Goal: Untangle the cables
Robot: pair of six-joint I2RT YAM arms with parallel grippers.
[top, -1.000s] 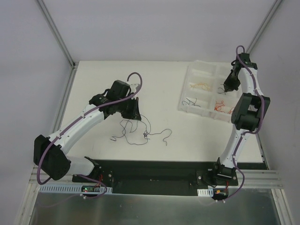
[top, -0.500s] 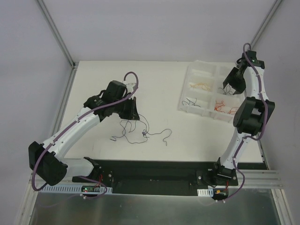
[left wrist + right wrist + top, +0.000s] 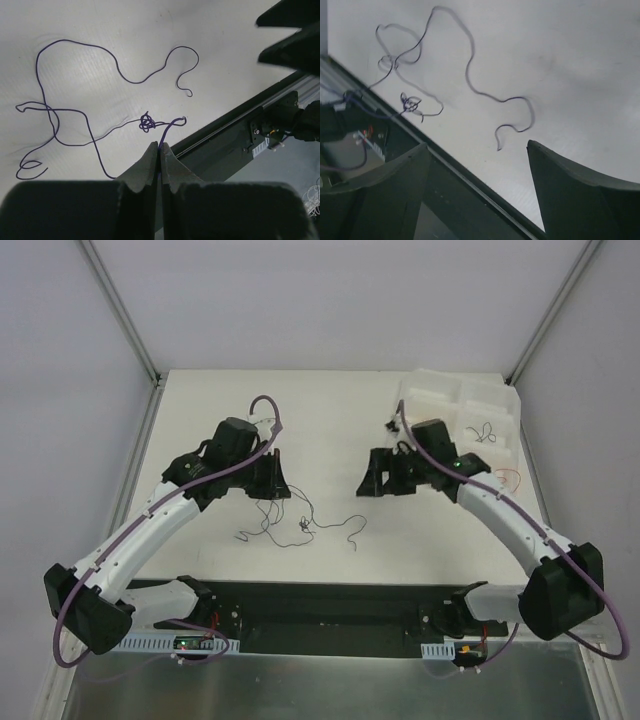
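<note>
White table (image 3: 340, 410), purple cable (image 3: 92, 45) sprawled around knot (image 3: 146, 121). Left gripper (image 3: 159, 148) pinching purple cable beside knot; right gripper (image 3: 476, 144) spread, apart from knot.

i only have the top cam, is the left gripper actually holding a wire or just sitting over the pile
Observer: The left wrist view shows the left gripper shut on a purple strand, pinched right at its tip.
Operator: wheres the knot from there
Observer: The knot lies on the table just beyond the tip, outside the grip.
Operator: and the right one
Observer: The right wrist view shows the right gripper wide open with nothing between its fingers; a loose wire end lies on the table beneath the gap.
</note>
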